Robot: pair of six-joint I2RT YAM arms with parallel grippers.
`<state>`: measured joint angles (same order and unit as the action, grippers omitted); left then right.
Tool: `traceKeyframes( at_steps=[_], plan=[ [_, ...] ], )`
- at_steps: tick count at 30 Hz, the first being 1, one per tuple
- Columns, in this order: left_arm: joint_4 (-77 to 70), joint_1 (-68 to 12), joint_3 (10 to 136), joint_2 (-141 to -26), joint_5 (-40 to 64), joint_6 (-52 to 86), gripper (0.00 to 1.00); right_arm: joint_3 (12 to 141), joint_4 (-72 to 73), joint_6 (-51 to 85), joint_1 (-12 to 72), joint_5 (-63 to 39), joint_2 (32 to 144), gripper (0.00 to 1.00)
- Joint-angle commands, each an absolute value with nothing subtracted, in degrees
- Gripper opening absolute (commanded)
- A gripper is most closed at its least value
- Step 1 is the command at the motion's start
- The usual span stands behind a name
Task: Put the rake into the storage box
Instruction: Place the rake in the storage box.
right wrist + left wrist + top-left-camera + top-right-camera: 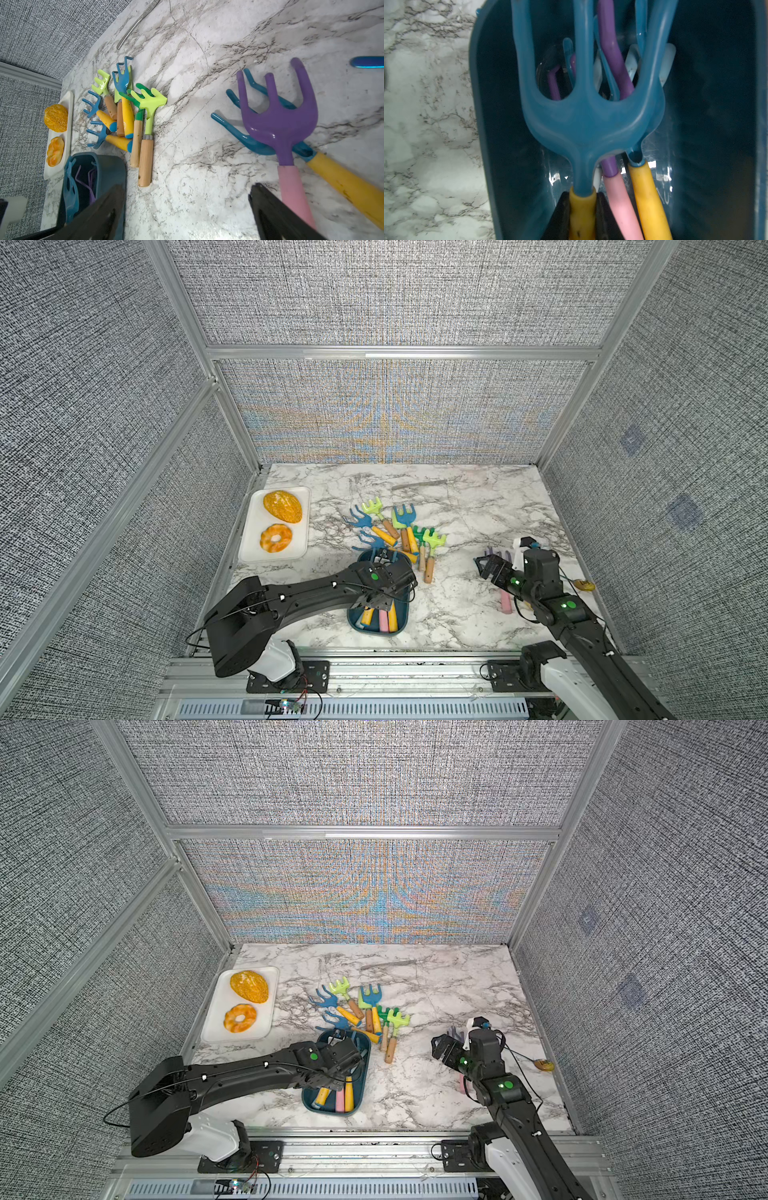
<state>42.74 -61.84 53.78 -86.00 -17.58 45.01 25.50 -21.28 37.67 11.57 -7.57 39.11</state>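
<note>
- Two orange bread toys, a ridged oval loaf (282,506) and a glazed ring (287,534), lie on the flat white tray (297,549) at the table's left edge.
- Just right of the tray we see the left gripper (582,199) inside the storage box (500,104), its black jaws pinching the yellow handle of the blue rake (583,124) close behind the neck.
- The blue rake lies lengthwise inside the box, its tined head pointing straight away from the jaws. It sits over a pink-handled rake (620,207) with purple tines and a second yellow handle (648,197), and we cannot tell whether it rests on them.
- Its head is smooth, slightly translucent plastic with rounded, curved tines. The box is dark teal plastic, shallow and round-cornered, with a glossy floor.
- Past the box's far end a loose pile of rakes (399,531) lies on the marble-patterned table (457,614): lime, green and blue heads on yellow plastic or bare wooden handles.
- Farther back we note a thin metal strip (417,485).
- At the right, the right gripper (187,212) hangs above the table with its jaws spread wide and nothing between them. A glossy purple rake (278,124) on a pink handle lies just beside one finger, crossing a teal rake (249,143) with a yellow handle.
</note>
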Motion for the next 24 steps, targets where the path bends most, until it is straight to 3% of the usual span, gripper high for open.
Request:
traceKeyframes(
  at_steps=[1,10,16,24],
  plan=[
    [40.99,-61.31,53.52,-86.5,-17.14,44.56,0.0,25.38,-21.4,37.05,11.64,-7.83,39.66,0.99],
    [43.28,-61.26,53.74,-84.83,-18.27,45.31,0.14,25.12,-22.14,37.65,11.6,-6.86,39.99,0.99],
    [46.07,-61.26,54.32,-81.53,-18.92,45.94,0.32,25.17,-23.26,38.41,11.6,-5.89,40.0,0.99],
    [46.14,-61.25,51.35,-77.9,-18.63,46.67,0.34,25.13,-23.53,39.14,11.6,-5.7,39.99,0.99]
  ],
)
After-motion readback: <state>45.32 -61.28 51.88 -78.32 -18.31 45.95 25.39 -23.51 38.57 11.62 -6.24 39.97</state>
